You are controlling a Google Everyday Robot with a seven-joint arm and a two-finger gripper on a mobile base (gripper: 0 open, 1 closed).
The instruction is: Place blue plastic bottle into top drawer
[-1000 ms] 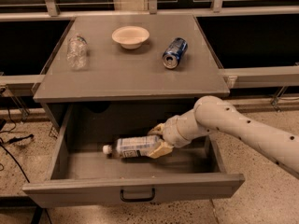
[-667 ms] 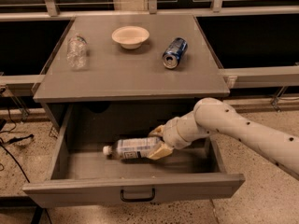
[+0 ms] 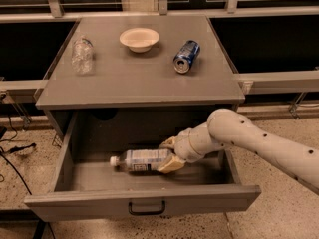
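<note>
Clamping the blue plastic bottle [image 3: 143, 160], the hand [image 3: 168, 155] reaches into the top drawer [image 3: 142, 201] above speckled floor [image 3: 20, 194]

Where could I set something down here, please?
Bare: the cabinet top's front half, before crumpled bottle, bowl and can; the top drawer's floor left of the blue plastic bottle. Crowded: drawer's right, where the claw grips it.
</note>
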